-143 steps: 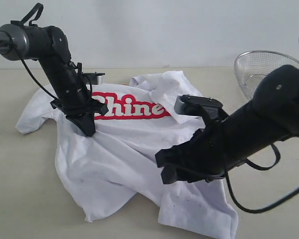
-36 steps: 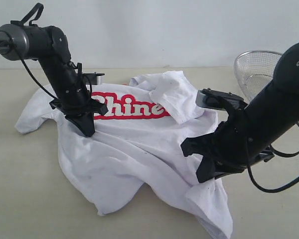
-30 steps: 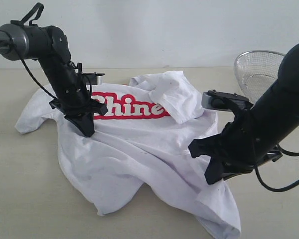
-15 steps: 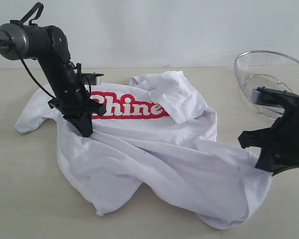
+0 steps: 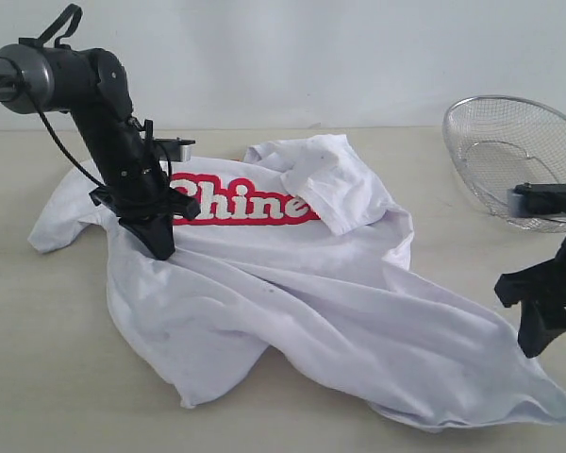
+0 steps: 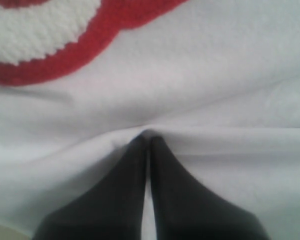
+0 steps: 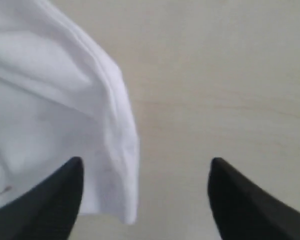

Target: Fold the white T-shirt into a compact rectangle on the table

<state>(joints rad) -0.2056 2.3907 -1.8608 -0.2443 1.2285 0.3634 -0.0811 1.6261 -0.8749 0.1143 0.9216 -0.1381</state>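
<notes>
Got the white T-shirt (image 5: 292,293) sprawled rumpled across the middle of the table (image 5: 38,377), red lettering band face-up toward the far side, one sleeve flopped over the end of the lettering, bottom hem dragged out to a point at the near right; nowhere near a rectangle lol; left gripper (image 5: 160,247) planted on the cloth just below the start of the lettering; can't make out its jaws from the exterior view, but in the left wrist view both fingers (image 6: 125,200) pressed together with a small ridge of white fabric pinched at the tips, red print just beyond; right gripper (image 5: 547,342) at the right edge over that stretched hem corner, jaws spread wide; only clear in the right wrist view: hem corner lying loose between the tips, close to one, bare table by the other, nothing clamped; also a wire-mesh basket (image 5: 495,142) at the far right, apart from the shirt.
</notes>
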